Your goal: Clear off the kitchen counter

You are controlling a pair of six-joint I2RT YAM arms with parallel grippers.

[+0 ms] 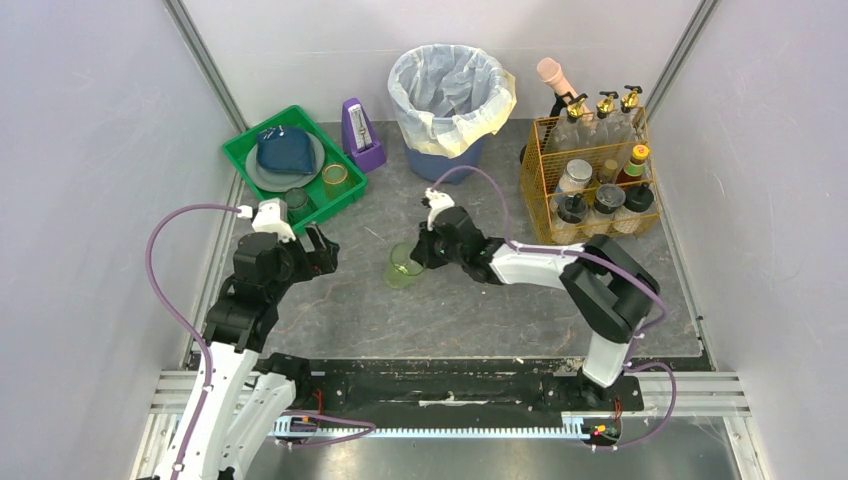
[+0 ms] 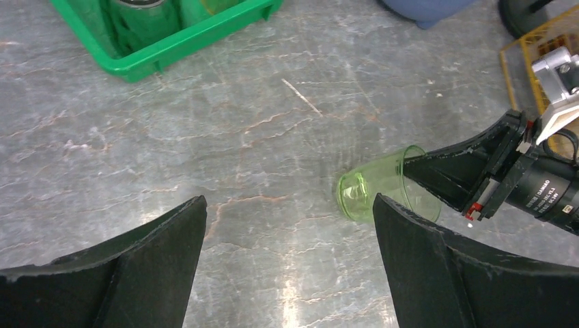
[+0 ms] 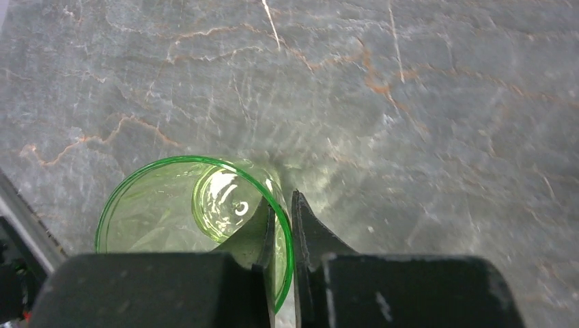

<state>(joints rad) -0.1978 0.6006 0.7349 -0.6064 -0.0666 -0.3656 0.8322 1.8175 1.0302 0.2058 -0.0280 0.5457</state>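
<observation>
Where the right arm reaches leftward over the middle of the table (image 1: 480, 310), the right gripper (image 3: 283, 205) is clamped on the rim of a clear green cup (image 3: 171, 205). One finger is inside the mouth and one outside, with the wall pinched between them. Whether the cup's base sits flat or tipped, cannot tell. Left gripper (image 2: 288, 200) hangs with jaws spread wide, holding nothing, left of the cup and apart from it, near the front corner of a green tray (image 1: 232, 152). Tray holds a grey plate (image 1: 258, 172) under a blue object (image 1: 285, 150), plus an amber cup (image 1: 334, 180). Along the back: purple metronome (image 1: 360, 130), lined bin (image 1: 450, 150), wire basket (image 1: 545, 200) of bottles. The table, dark grey veined stone, lies beyond the black rail (image 1: 430, 385) carrying both arm bases.
</observation>
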